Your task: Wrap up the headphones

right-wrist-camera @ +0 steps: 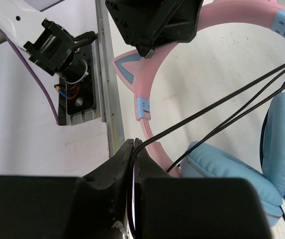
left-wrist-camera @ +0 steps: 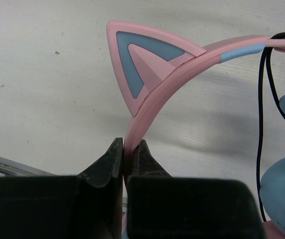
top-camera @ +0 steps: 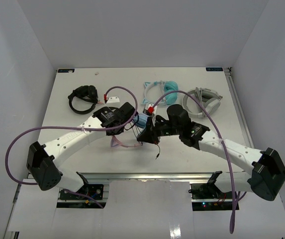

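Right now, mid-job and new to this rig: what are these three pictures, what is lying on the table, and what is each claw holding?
Two white robot arms sit at a white table. The top picture looks down from above; the other two come from wrist cameras. The left gripper clamps the headband of the pink cat-ear headphones with light blue cups; the right gripper pinches their thin black cable. Black headphones, teal cat-ear headphones and grey-white headphones lie behind.
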